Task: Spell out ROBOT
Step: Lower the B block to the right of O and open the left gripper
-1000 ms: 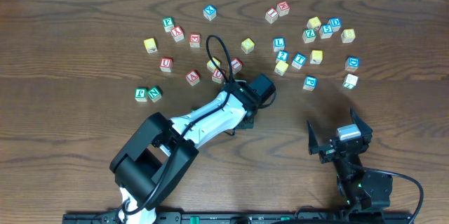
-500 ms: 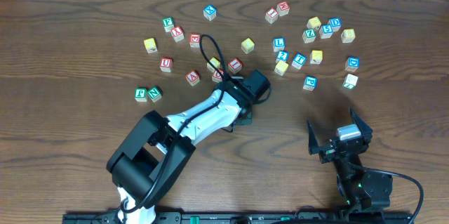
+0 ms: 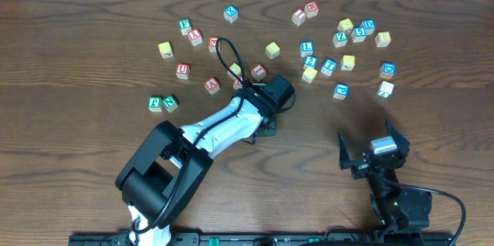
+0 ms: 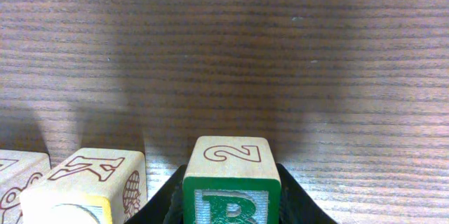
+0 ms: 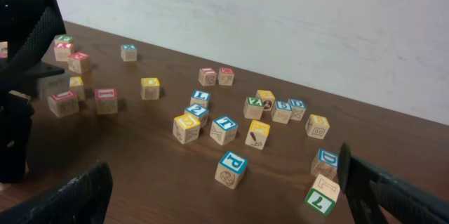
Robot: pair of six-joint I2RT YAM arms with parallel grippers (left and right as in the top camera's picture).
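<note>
In the left wrist view, a wooden block (image 4: 228, 182) with a green R on its near face and a red 2 on top sits on the table. My left gripper (image 4: 230, 171) has a black finger pressed against each side of it. In the overhead view the left gripper (image 3: 245, 85) reaches into the left-middle cluster of blocks, and the arm hides the R block. My right gripper (image 5: 224, 196) is open and empty, raised near the front right of the table (image 3: 374, 149). A white block with a green 7 (image 5: 319, 199) lies ahead of it.
A yellow-edged K block (image 4: 84, 182) stands right beside the R block on its left, with another block (image 4: 17, 182) further left. Several letter blocks are scattered across the far half of the wooden table (image 3: 93, 146), including a blue P block (image 5: 231, 168) and a blue D block (image 5: 326, 161).
My left arm has stayed at the block cluster. The right arm has not moved.
</note>
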